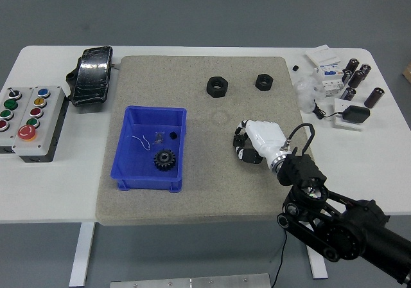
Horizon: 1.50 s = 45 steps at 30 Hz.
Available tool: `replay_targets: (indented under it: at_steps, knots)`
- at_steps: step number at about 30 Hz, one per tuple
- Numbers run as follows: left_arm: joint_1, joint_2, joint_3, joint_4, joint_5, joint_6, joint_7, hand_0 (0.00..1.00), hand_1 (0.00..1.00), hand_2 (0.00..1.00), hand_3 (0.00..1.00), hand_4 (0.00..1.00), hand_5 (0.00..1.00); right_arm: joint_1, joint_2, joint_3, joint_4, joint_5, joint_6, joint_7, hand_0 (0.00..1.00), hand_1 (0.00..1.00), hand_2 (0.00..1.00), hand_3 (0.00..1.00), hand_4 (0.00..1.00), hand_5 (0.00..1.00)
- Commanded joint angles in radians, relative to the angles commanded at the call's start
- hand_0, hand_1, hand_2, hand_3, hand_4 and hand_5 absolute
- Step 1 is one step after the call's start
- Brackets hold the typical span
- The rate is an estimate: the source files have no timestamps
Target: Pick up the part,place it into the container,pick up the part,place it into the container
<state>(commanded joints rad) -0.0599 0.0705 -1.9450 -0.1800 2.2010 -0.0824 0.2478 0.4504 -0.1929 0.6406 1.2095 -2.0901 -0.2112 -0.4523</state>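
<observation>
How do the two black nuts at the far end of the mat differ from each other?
The left nut looks a bit larger than the right nut. The left nut sits slightly nearer the robot and toward the mat's middle; the right nut lies farther back, closer to the mat's right edge. Both are black, lie flat with the hole facing up on the grey mat, and are untouched by the right hand.

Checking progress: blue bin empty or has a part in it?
Not empty: one black gear lies flat inside the blue bin, with small bits near its back wall.
</observation>
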Motion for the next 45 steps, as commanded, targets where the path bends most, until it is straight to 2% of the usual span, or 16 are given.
replay_targets:
  at_steps: [9, 16, 21, 22, 26, 27, 30, 33, 34, 45]
  knots:
    - [0.001, 0.0, 0.002, 0.0, -0.003, 0.001, -0.002, 0.657, 0.569, 0.544, 0.621, 0.693, 0.377, -0.001, -0.01, -0.002, 0.019, -0.003, -0.022, 0.006, 0.33, 0.446, 0.385, 0.522, 0.42, 0.057]
    - [0.0, -0.001, 0.006, 0.0, -0.009, 0.002, -0.003, 0.657, 0.569, 0.546, 0.622, 0.695, 0.381, 0.026, -0.016, -0.023, 0.097, 0.012, -0.058, 0.019, 0.323, 0.453, 0.38, 0.518, 0.422, 0.056]
    - [0.001, -0.002, 0.002, 0.0, -0.003, 0.002, -0.002, 0.657, 0.569, 0.546, 0.622, 0.695, 0.381, 0.081, 0.01, -0.088, 0.171, 0.086, -0.097, 0.054, 0.323, 0.453, 0.38, 0.518, 0.422, 0.056]
    - [0.001, -0.002, 0.001, 0.0, -0.003, 0.002, -0.001, 0.657, 0.569, 0.546, 0.622, 0.697, 0.382, 0.096, 0.02, -0.108, 0.184, 0.107, -0.107, 0.07, 0.39, 0.474, 0.411, 0.531, 0.455, 0.022]
    - [0.0, 0.0, 0.0, 0.0, -0.001, 0.001, -0.001, 0.657, 0.569, 0.546, 0.622, 0.697, 0.382, 0.155, 0.062, -0.188, 0.204, 0.177, -0.148, 0.146, 0.39, 0.474, 0.411, 0.531, 0.455, 0.022]
    - [-0.001, 0.0, 0.0, 0.0, -0.001, 0.001, -0.001, 0.657, 0.569, 0.547, 0.623, 0.699, 0.389, 0.168, 0.071, -0.207, 0.201, 0.191, -0.15, 0.163, 0.604, 0.685, 0.654, 0.656, 0.483, 0.105]
    - [-0.002, 0.0, 0.0, 0.0, 0.0, 0.001, 0.0, 0.657, 0.569, 0.547, 0.623, 0.699, 0.389, 0.199, 0.093, -0.264, 0.185, 0.211, -0.129, 0.203, 0.604, 0.685, 0.654, 0.656, 0.483, 0.105]
    - [-0.001, 0.0, -0.002, 0.0, 0.003, 0.001, 0.001, 0.657, 0.569, 0.547, 0.623, 0.699, 0.389, 0.219, 0.103, -0.292, 0.17, 0.188, -0.114, 0.21, 0.604, 0.685, 0.654, 0.656, 0.483, 0.105]
    - [-0.001, 0.001, -0.003, 0.0, 0.004, 0.001, 0.001, 0.658, 0.569, 0.547, 0.624, 0.703, 0.4, 0.223, 0.104, -0.297, 0.166, 0.179, -0.111, 0.21, 0.702, 0.762, 0.736, 0.683, 0.429, 0.225]
    - [-0.002, 0.0, -0.009, 0.0, 0.012, 0.001, 0.003, 0.657, 0.569, 0.547, 0.625, 0.705, 0.404, 0.221, 0.114, -0.292, 0.149, 0.122, -0.098, 0.19, 0.715, 0.776, 0.758, 0.696, 0.463, 0.236]
